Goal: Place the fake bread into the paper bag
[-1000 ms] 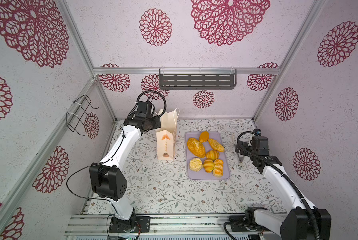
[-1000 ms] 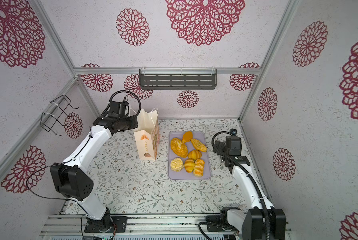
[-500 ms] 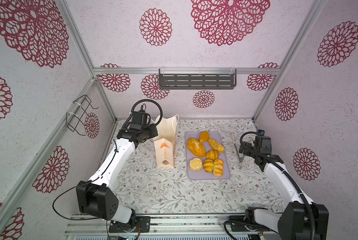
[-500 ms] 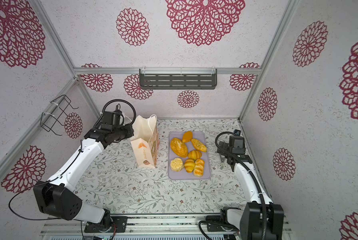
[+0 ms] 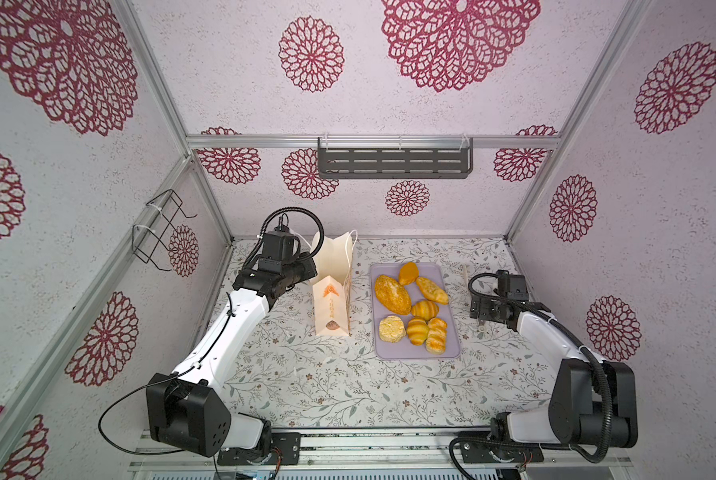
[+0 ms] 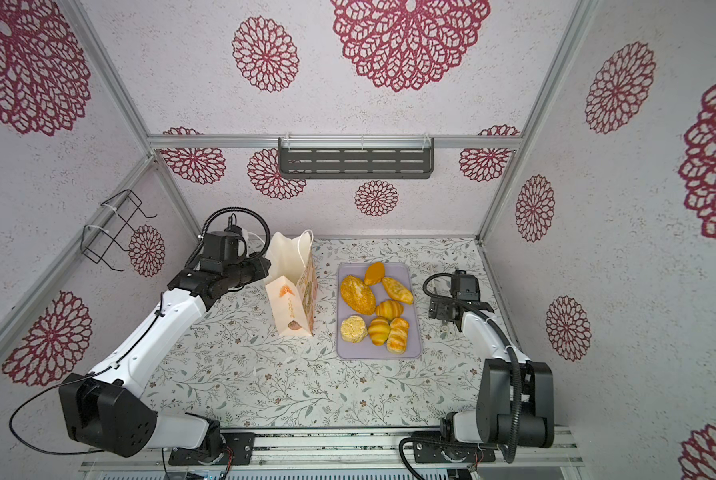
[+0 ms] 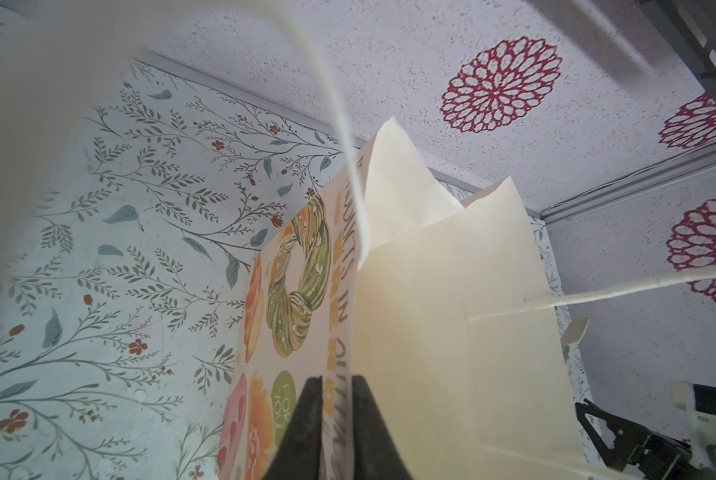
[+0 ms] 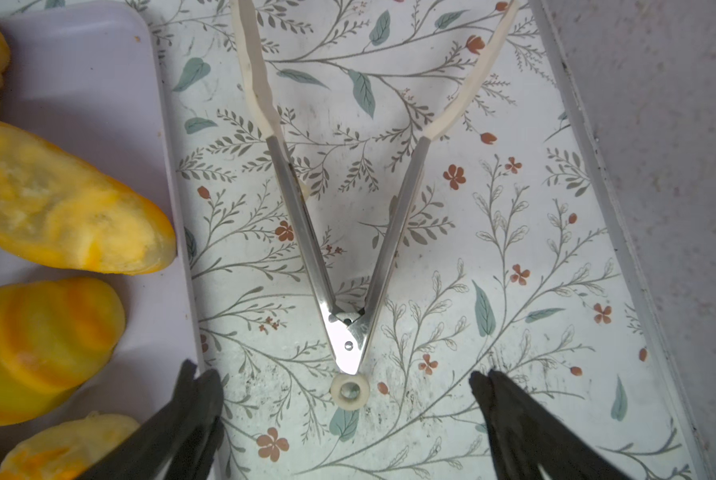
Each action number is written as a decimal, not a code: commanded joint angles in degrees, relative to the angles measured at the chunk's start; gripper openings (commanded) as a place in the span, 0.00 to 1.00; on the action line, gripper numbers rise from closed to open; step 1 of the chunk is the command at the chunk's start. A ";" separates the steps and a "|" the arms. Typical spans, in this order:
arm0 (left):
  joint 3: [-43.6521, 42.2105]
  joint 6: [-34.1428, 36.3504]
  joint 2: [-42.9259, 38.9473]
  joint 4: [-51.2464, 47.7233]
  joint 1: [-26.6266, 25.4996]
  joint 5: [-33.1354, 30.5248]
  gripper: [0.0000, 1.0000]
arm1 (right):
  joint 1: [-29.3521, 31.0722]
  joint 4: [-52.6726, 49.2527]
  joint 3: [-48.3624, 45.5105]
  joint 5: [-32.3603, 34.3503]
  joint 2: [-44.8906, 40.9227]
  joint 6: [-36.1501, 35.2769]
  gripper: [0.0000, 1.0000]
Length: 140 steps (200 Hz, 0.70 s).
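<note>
- While both top views take in the whole booth, only the left wrist view shows the left gripper (image 7: pixel 336 382) at work. Its two dark fingers (image 7: pixel 310 415) are narrowly parted astride the upper wall of the tall cream paper bag with white cord handles (image 7: pixel 431 311).
- Whether those fingers pinch the paper or merely flank it cannot be told. From above, the arm's own wrist hides them at the open mouth of the paper bag (image 5: pixel 332 299).
- Only the right wrist view lays out the metal tongs with cream tips (image 8: pixel 302 216) almost in full, spread in a V on the flower-printed table (image 8: pixel 472 249).
- Right gripper (image 8: pixel 333 370): spread wide and empty, a finger on either side of the ringed hinge end of the tongs.
- All seven pieces of the glossy golden-yellow fake bread (image 5: pixel 391 294) lie on the flat lilac tray (image 5: pixel 414 353). The right wrist view catches just four of them at the tray's edge.
- Seen from above, the paper bag stands on the table between the left arm and the lilac tray, near the tray but apart from it.
- Between the right gripper and the paper bag lies the loaded lilac tray, with the tongs just beside its far long edge.
- Dark slotted shelf (image 5: pixel 393 163) on the back wall and black wire rack (image 5: pixel 161 228) on the left wall, both well apart from the arms.
</note>
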 commanded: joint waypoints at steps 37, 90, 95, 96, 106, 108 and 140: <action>-1.10 1.20 -3.33 1.52 -0.23 -2.55 0.43 | -0.13 0.12 3.50 2.82 3.87 -3.12 0.99; -1.73 2.05 -5.31 3.61 -0.15 -2.95 0.83 | -0.13 1.22 4.10 4.42 6.40 -3.68 0.99; -1.55 2.02 -5.36 3.81 -0.15 -2.82 0.87 | -0.13 1.26 4.35 4.30 6.79 -3.82 0.99; -1.47 2.02 -5.36 3.82 -0.15 -2.77 0.87 | -0.13 1.26 4.35 4.30 6.79 -3.82 0.99; -0.66 2.02 -5.28 3.63 -0.15 -2.34 0.92 | -0.13 1.39 4.89 4.24 7.53 -4.03 0.99; -0.40 2.00 -5.27 3.54 -0.15 -2.36 0.93 | -0.15 1.45 5.12 4.36 7.73 -4.04 0.99; 5.13 3.22 -4.85 0.65 -0.07 -3.47 0.97 | -0.13 2.72 6.48 4.73 10.14 -4.79 0.99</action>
